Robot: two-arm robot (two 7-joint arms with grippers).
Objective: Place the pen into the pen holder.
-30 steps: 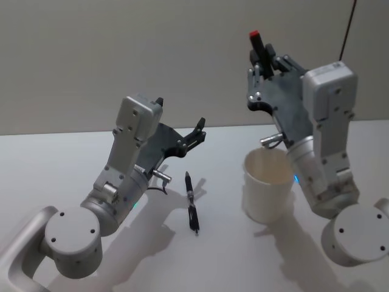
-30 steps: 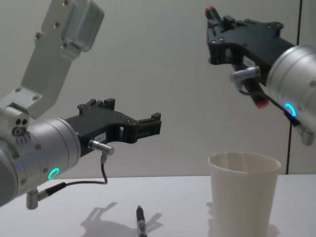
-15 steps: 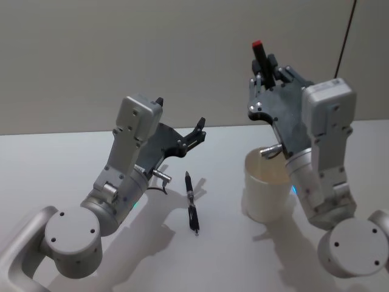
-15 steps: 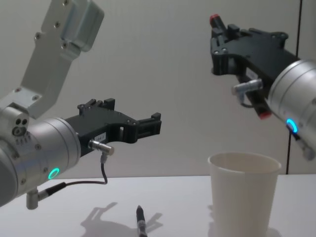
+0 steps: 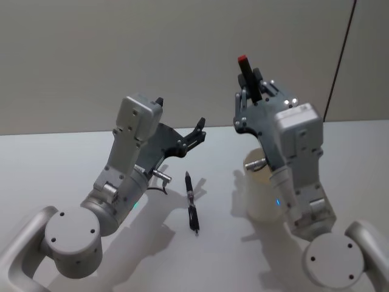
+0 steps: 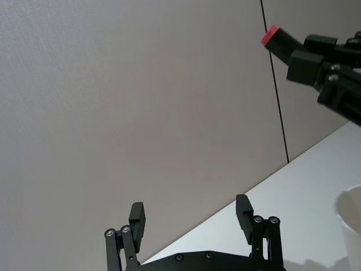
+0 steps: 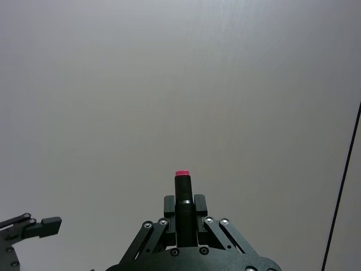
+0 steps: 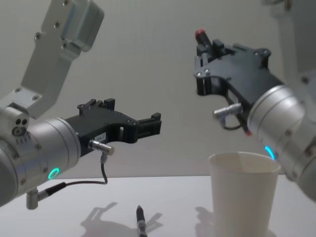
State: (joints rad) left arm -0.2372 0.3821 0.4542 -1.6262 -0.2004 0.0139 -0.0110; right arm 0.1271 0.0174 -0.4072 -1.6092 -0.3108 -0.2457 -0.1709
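Grasping a red-tipped pen upright, the right pincer hangs above the pen holder; the released left pincer hovers near a second pen on the bench.

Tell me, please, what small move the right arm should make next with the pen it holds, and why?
Probably rotate the wrist to tip the red-tipped pen downward over the pen holder. The right gripper has its jaws shut on it, red end up, well above the holder's open mouth, so releasing now would likely miss. The left gripper hovers open.
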